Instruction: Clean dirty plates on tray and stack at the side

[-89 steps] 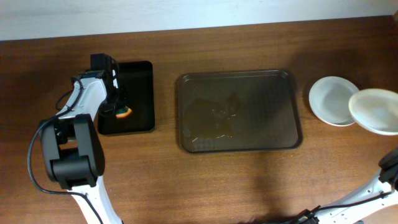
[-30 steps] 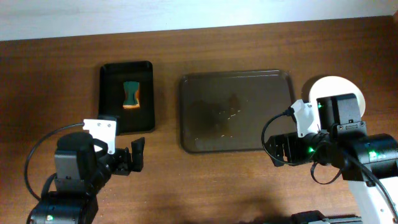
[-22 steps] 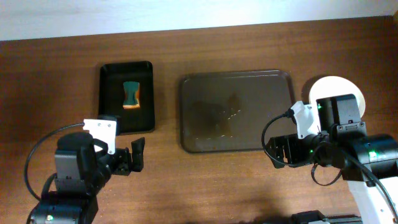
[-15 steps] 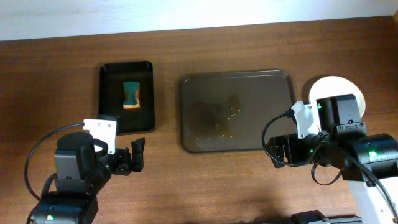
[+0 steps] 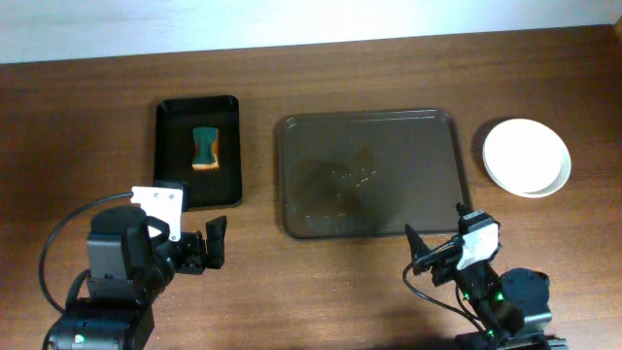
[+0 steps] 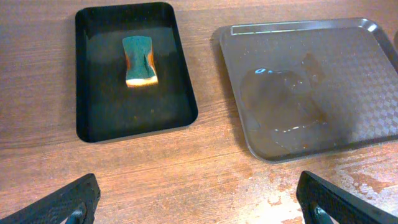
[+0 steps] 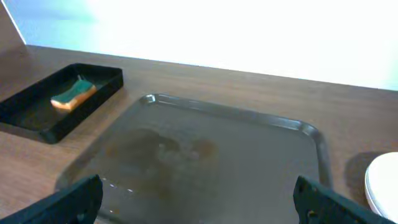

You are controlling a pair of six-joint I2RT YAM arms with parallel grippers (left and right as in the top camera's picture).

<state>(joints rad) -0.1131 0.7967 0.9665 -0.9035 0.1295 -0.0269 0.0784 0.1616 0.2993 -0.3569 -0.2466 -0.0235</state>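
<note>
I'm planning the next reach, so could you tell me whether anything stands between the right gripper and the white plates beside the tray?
Nothing tall does. From the right gripper, jaws open, the line to the white plates crosses only the tray at its low near-right corner, roughly; the rest is bare table.

Right of the tray (image 7: 249, 158), the plates (image 7: 386, 180) are cut by the right wrist picture's edge, their number unclear. Left of the tray, the black dish (image 7: 37, 107) loses a corner there, and the sponge (image 7: 73, 91) looks small, its surface unreadable. Of the left fingers (image 6: 69, 199) and right fingers (image 7: 73, 199), only dark tips show below the tray.
</note>
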